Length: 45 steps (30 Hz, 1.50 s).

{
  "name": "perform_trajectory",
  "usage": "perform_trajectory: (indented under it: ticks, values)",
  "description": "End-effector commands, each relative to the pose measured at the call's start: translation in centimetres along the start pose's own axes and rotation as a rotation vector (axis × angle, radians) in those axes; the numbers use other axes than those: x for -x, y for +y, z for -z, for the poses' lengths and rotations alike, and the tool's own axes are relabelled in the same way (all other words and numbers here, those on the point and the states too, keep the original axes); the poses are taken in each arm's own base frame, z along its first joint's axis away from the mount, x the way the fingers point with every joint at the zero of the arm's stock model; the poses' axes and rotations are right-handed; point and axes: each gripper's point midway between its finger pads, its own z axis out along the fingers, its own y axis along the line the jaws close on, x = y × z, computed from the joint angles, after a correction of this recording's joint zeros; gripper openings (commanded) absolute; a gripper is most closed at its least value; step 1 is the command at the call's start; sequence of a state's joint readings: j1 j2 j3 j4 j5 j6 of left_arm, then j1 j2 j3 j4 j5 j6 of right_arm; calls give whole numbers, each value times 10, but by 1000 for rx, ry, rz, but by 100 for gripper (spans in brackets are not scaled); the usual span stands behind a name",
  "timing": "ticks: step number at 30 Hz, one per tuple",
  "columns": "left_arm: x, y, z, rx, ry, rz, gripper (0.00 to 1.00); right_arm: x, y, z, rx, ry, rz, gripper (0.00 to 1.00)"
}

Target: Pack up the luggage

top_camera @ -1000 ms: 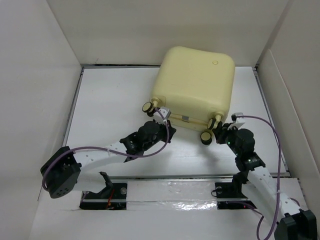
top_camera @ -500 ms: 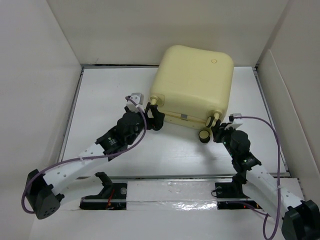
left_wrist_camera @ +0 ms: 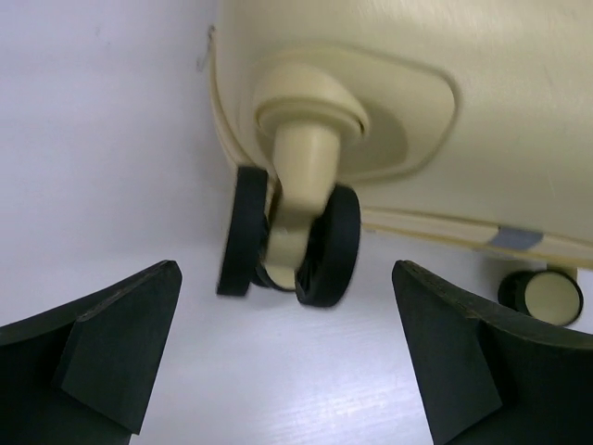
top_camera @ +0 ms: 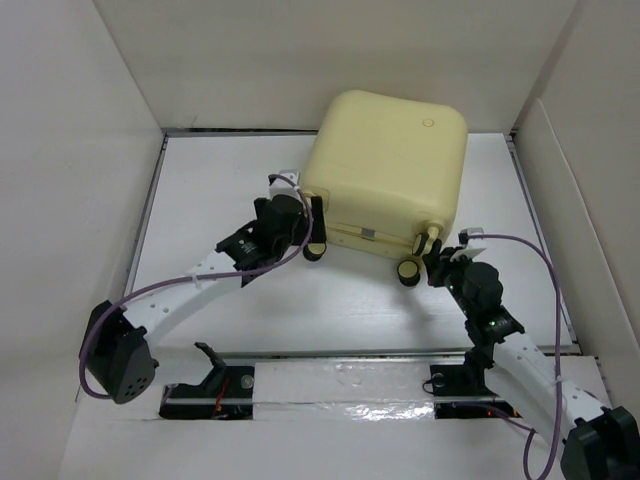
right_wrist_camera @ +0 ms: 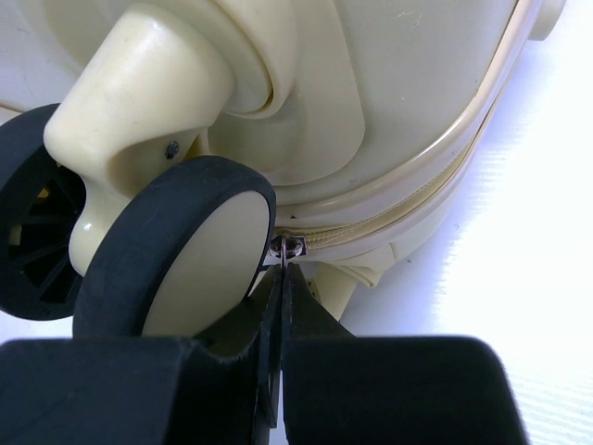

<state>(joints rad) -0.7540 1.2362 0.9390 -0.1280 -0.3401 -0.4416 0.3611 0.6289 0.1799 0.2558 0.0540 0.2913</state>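
Note:
The luggage (top_camera: 390, 165), a pale-yellow hard-shell suitcase, lies closed at the back of the white table, wheels toward me. My left gripper (top_camera: 311, 228) stands wide open at the suitcase's front left corner. In the left wrist view its fingers (left_wrist_camera: 120, 343) flank the black-and-yellow left wheel (left_wrist_camera: 289, 243) without touching it. My right gripper (top_camera: 437, 260) is at the front right corner beside the right wheel (right_wrist_camera: 185, 250). Its jaws (right_wrist_camera: 283, 273) are shut on the small metal zipper pull (right_wrist_camera: 290, 247) of the closed zipper seam.
White walls (top_camera: 90, 150) box in the table on the left, back and right. A second front wheel (left_wrist_camera: 542, 297) shows further along the suitcase's edge. A shiny strip (top_camera: 340, 380) with both arm bases runs along the near edge. Purple cables loop from both arms.
My left gripper has opened from shut, and its arm swung out left, then back in around the left wheel. The suitcase shifted slightly. The right gripper kept its place and grip.

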Motion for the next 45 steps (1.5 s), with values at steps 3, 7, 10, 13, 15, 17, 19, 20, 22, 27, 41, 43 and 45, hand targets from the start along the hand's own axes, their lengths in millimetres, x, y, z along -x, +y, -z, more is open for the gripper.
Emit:
perform_trajectory:
  ticks: [3,7,10,13,15,17,19,20,22,27,41,43,45]
  values:
    - [51,10,-24,36,-91,12,99,87,38,8,159,-302,6,0]
    - [49,2,-41,-35,-52,10,88,77,41,7,182,-271,2,0]
    - [38,-9,-51,-88,-6,-5,65,70,39,8,178,-256,2,0]
    - [25,-19,-55,-153,29,-5,40,63,39,9,191,-238,0,0]
    - [23,-26,-55,-193,30,5,16,55,39,9,196,-222,-6,0]
    - [23,-28,-54,-207,24,18,0,52,40,9,201,-223,-17,0]
    - [30,-34,-49,-244,-12,47,0,48,41,9,195,-225,-16,0]
    - [34,-37,-47,-262,-29,59,0,48,42,9,193,-226,-11,0]
    - [40,-52,-36,-351,-51,97,0,46,46,5,141,-236,24,0]
    - [41,-58,-23,-418,-90,139,0,53,71,-5,27,-234,135,0]
    - [-72,-55,-4,-481,0,207,0,134,10,-41,200,-180,163,0]
    - [-74,-69,2,-546,2,229,0,137,2,-41,212,-153,159,0]
    - [-71,-78,6,-597,0,243,0,131,12,-42,240,-138,146,0]
